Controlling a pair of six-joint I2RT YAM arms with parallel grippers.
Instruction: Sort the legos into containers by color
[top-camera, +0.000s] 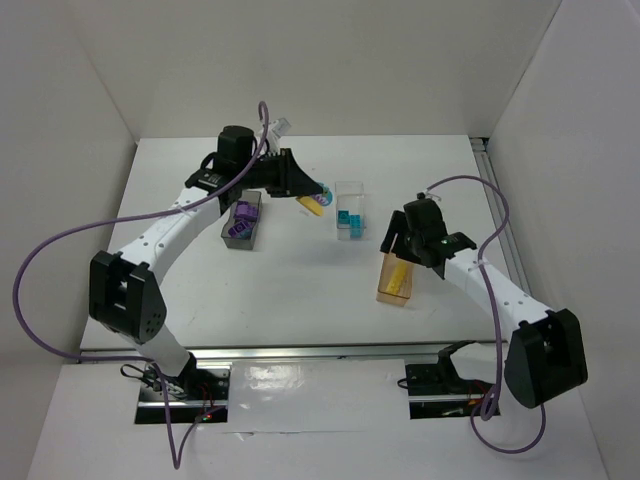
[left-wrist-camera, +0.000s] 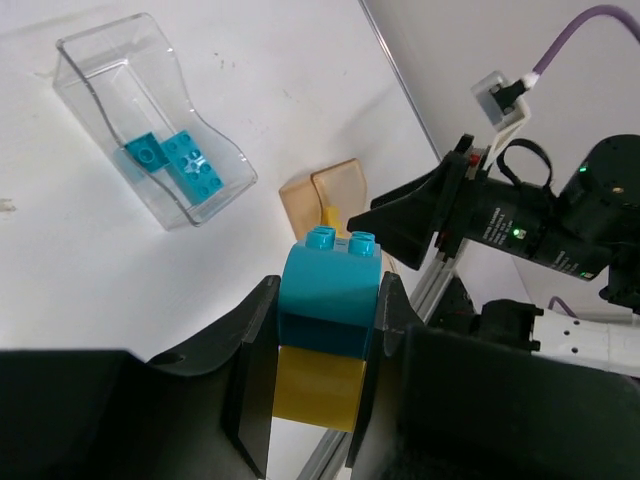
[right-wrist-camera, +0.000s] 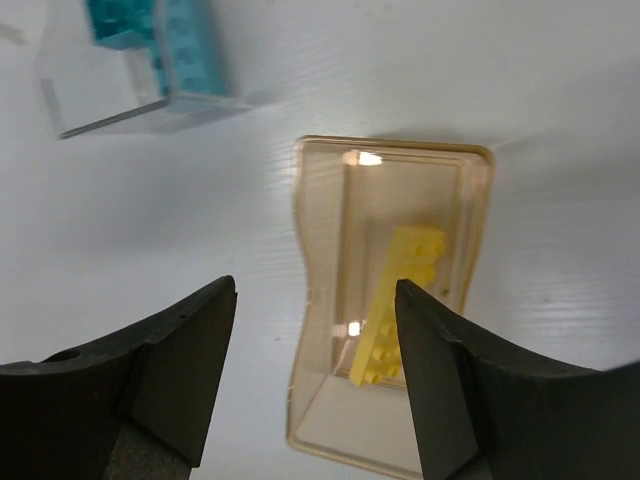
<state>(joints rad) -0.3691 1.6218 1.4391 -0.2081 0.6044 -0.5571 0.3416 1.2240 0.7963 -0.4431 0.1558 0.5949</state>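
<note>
Left jaws pinching cyan brick (left-wrist-camera: 330, 297) joined to yellow brick (left-wrist-camera: 318, 392), right jaws spread over amber bin (right-wrist-camera: 316, 300)

The left pincer (left-wrist-camera: 322, 330) clamps tight; the right pincer (right-wrist-camera: 312, 290) gapes downward

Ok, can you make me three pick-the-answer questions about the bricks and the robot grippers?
1. Where are the purple legos?
A. loose on the table
B. in the dark grey bin
C. on the floor

2. The left gripper holds a yellow brick with another brick stuck on it. What colour is that brick?
A. purple
B. red
C. cyan

3. The right gripper is:
A. open
B. shut on a brick
C. shut on nothing

Answers:
1 B, they show inside its grey walls.
2 C, the left wrist view shows its cyan studs.
3 A, there is a wide gap and nothing gripped.
</note>
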